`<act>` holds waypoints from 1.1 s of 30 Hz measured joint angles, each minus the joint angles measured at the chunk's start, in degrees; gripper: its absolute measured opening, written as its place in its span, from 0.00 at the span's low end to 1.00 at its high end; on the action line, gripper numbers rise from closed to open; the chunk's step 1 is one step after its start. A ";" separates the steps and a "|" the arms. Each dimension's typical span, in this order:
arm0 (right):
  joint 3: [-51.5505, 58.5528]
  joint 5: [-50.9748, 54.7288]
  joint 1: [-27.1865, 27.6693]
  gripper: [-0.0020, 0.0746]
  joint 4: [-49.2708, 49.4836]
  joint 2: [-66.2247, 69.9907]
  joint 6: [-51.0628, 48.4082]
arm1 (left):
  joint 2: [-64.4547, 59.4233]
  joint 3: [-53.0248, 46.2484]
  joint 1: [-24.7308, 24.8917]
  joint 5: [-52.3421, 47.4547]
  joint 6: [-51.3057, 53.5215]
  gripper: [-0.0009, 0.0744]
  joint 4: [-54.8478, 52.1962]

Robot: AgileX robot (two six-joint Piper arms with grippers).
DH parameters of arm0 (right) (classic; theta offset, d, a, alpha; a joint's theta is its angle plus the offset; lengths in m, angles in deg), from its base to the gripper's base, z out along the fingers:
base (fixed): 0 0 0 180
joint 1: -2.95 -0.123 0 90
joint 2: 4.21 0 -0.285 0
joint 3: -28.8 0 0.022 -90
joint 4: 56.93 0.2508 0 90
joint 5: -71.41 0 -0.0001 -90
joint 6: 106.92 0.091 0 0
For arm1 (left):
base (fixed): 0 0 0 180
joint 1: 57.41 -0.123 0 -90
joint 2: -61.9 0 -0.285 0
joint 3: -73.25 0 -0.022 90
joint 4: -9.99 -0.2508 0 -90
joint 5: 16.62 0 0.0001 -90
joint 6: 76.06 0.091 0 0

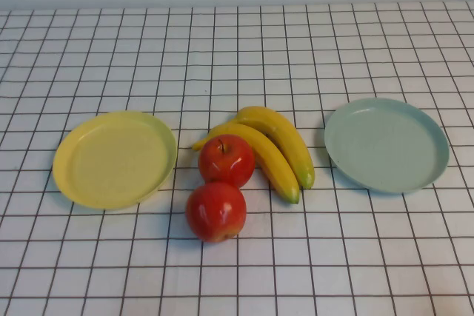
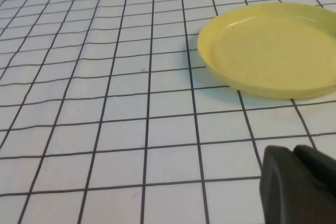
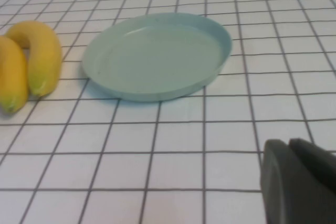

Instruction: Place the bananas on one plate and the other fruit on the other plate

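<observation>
Nothing sorted yet, judging by how things lie: both plates bare, all four fruits loose on the checked surface [image 1: 237, 49] between them. At the left, the pale yellow plate [image 1: 115, 158] — meant for the apples — with nothing on it; the left wrist view confirms a bare dish [image 2: 270, 48]. Just right of it, two red apples: the rear apple [image 1: 227, 160] touching or nearly touching the front apple [image 1: 215, 212], and pressed close against the near banana. Next, the bananas [image 1: 274, 149], a joined pair lying curved with greenish tips toward the near right, well short of the pale blue-green plate [image 1: 386, 144]. That plate, at the far right, also bare, as seen again from the right wrist [image 3: 157, 56], with the banana tips [image 3: 26, 64] just beside its rim but not on it. Left to do, then: the whole job — bananas across to the blue-green plate, both apples across to the yellow one. As for the tools: neither arm visible from the high camera. Left tool [image 2: 299, 184] only a dark corner of the body low over the surface near the yellow plate, holding nothing seen; closed. Right tool [image 3: 299, 179] likewise only a dark edge near the blue-green plate, touching no fruit; closed.
</observation>
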 joint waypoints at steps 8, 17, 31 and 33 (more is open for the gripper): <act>0.00 0.00 2.76 0.01 0.00 0.00 0.00 | 0.00 0.00 0.00 0.00 0.00 0.01 0.00; 0.00 0.00 0.58 0.01 0.00 0.00 0.00 | 0.00 0.00 0.00 -0.34 0.00 0.01 0.00; 0.00 0.00 0.58 0.01 0.00 0.00 0.00 | 0.00 0.00 6.32 -0.96 0.00 0.01 0.00; 0.00 0.00 0.58 0.01 0.00 0.00 0.00 | 0.00 0.00 6.32 -0.96 0.00 0.01 0.00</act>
